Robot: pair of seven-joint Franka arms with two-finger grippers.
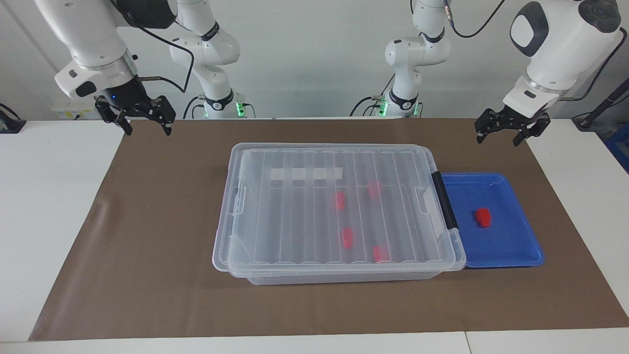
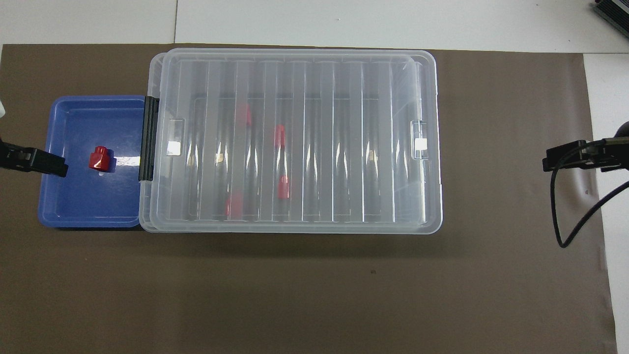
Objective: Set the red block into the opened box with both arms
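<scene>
A robotics lab is showing here. Two white jointed arms [image 1: 550,54] are hanging over a white table [image 1: 54,206] from about ten and two o'clock, with two more robot arms [image 1: 211,54] standing at twelve o'clock, green lights glowing at their bases. Black cables [image 1: 471,29] are trailing along a bare pale wall [image 1: 314,59]. A brown mat [image 1: 162,275] is covering the tabletop as a marked-out work surface.
</scene>
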